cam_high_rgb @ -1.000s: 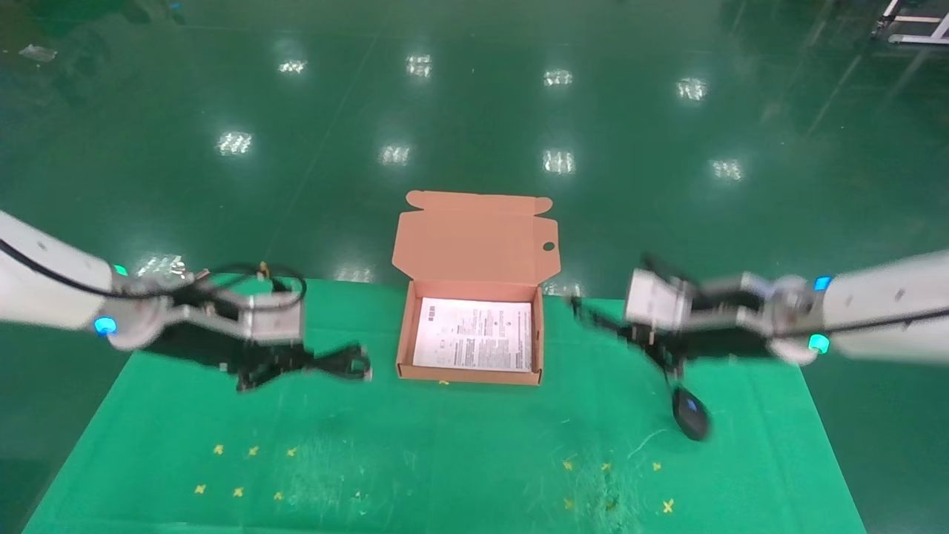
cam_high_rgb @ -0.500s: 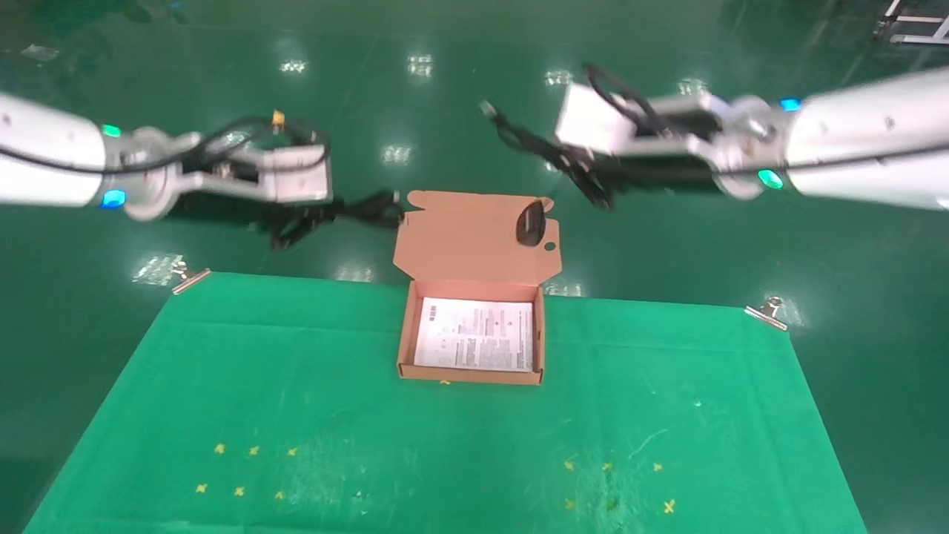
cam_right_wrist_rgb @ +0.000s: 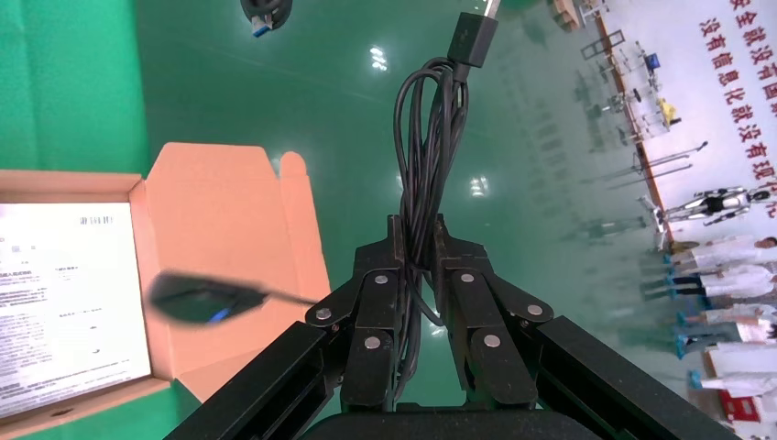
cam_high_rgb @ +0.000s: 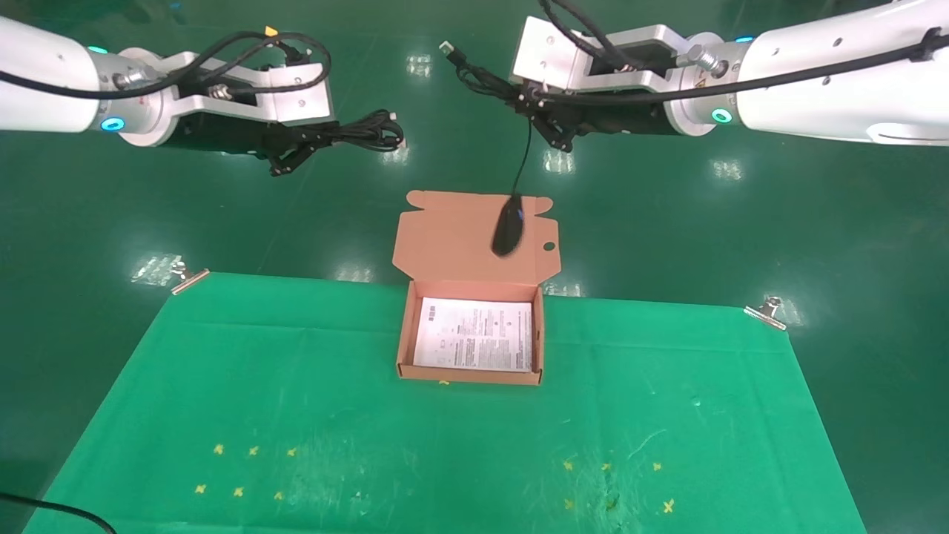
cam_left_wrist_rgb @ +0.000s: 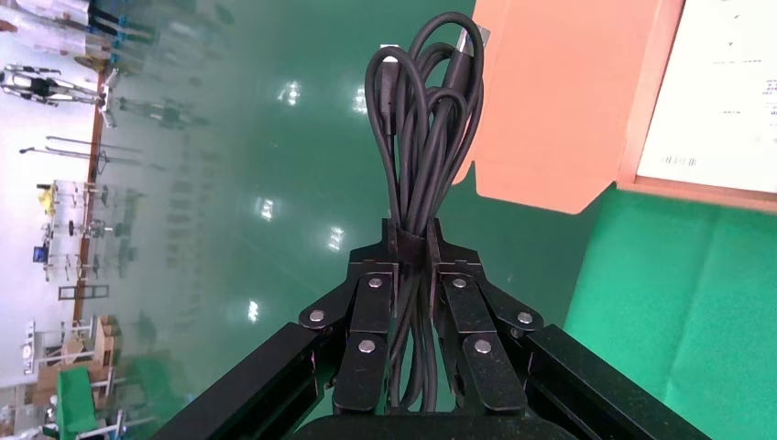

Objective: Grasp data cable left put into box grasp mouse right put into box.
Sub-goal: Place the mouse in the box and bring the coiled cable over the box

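Note:
My left gripper [cam_high_rgb: 293, 148] is high above the table's far left, shut on the data cable [cam_high_rgb: 363, 137], a black looped bundle sticking out toward the box. The left wrist view shows the fingers [cam_left_wrist_rgb: 366, 302] clamping the bundle [cam_left_wrist_rgb: 426, 110]. My right gripper [cam_high_rgb: 549, 122] is high at the far right, shut on the coiled cord [cam_right_wrist_rgb: 426, 137] of the mouse [cam_high_rgb: 508, 231]. The mouse hangs by its thin cord in front of the open lid [cam_high_rgb: 460, 237]. The box [cam_high_rgb: 404, 334] sits open on the mat, with a white printed sheet [cam_high_rgb: 474, 334] at its bottom.
A green mat [cam_high_rgb: 222, 386] covers the table, held by metal clips at the far corners [cam_high_rgb: 189, 280] [cam_high_rgb: 767, 311]. Small yellow crosses [cam_high_rgb: 237, 489] mark its near part. Shiny green floor lies beyond the table. A black cord [cam_high_rgb: 59, 512] crosses the near left corner.
Both arms have risen from over the table to high above the far edge, each carrying its load. The mouse left the mat and now dangles, swinging in front of the lid.

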Robot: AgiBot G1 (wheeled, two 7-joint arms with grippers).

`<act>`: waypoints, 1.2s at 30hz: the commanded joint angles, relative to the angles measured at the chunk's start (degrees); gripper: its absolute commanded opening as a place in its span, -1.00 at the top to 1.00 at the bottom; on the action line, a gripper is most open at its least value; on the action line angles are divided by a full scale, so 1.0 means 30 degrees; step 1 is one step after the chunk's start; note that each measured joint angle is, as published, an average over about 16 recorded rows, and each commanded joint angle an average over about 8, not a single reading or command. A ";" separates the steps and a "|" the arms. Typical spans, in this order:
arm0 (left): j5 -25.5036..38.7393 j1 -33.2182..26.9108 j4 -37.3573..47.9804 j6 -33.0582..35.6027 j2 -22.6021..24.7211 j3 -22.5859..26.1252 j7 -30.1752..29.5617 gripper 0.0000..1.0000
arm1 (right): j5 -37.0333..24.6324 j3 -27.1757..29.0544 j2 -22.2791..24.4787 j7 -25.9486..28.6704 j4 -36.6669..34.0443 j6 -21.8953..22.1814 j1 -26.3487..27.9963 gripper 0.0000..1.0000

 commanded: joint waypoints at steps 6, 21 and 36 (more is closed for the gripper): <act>0.0791 0.0085 0.0176 0.0014 -0.0128 0.0358 -0.0455 1.00 | 0.0183 -0.0142 -0.0585 -0.0466 -0.0857 0.0186 -0.0500 1.00; 0.4536 0.0492 -0.0904 0.0785 -0.1316 0.1744 -0.4289 1.00 | 0.1444 -0.0371 -0.2961 -0.2635 -0.4349 0.0166 -0.1975 1.00; 0.6469 0.0597 -0.2282 0.1597 -0.2144 0.2131 -0.7385 1.00 | 0.4293 -0.1210 -0.3685 -0.3600 -0.5527 0.1374 -0.3507 1.00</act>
